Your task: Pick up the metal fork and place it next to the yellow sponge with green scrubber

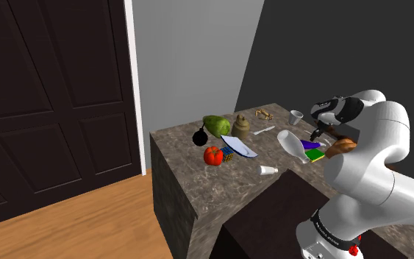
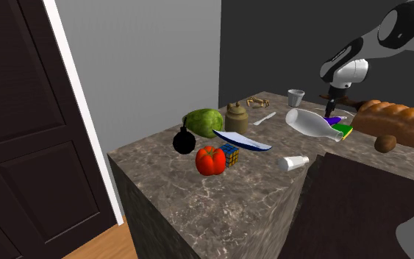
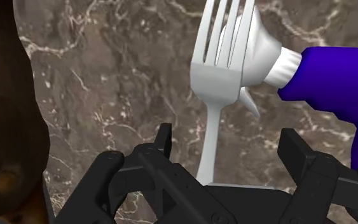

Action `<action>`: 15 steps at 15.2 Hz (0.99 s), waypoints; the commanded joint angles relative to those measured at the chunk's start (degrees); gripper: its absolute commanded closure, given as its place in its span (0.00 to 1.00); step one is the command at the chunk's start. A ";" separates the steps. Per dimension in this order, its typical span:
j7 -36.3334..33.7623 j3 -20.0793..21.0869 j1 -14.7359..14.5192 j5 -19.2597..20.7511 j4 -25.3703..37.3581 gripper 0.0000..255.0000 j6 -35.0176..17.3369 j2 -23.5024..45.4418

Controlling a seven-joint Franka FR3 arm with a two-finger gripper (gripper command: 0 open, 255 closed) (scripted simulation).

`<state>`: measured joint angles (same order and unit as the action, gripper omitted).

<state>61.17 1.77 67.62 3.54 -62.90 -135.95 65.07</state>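
Just below pincer point(image 3: 227, 133): grey fork point(image 3: 219, 76) flat on table point(image 3: 107, 83), tines by purple bottle point(image 3: 336, 76). Pincer wide open, holds nothing. Looks like grab step. Next: go down, squeeze handle, lift, carry to yellow-green sponge point(image 2: 343, 132) close by.

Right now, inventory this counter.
fork: 1, grey, between fingers
purple bottle: 1, purple, beside fork
sponge: 1, yellow-green, beside bread
bread: 1, brown, near stand
bottles: 2, white, lying
cup: 1, white, far edge
figurine: 1, tan, far edge
spoon: 1, white, beside jar
jar: 1, olive, beside melon
melon: 1, green, beside ball
ball: 1, black, beside melon
dish: 1, blue-white, centre
bell pepper: 1, red, beside cube
cube: 1, multicoloured, beside dish
gripper: 1, black, open, over fork
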 commanded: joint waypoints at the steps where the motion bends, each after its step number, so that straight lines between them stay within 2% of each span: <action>1: -0.01 0.01 -0.03 0.00 0.01 0.00 0.04 0.03; 3: 0.12 0.02 0.12 -0.01 -0.20 0.00 -0.17 0.03; 7: 0.04 0.15 0.22 -0.06 -6.57 0.00 1.05 -7.56; 15: 0.04 0.15 0.22 -0.06 -6.57 0.00 1.05 -7.56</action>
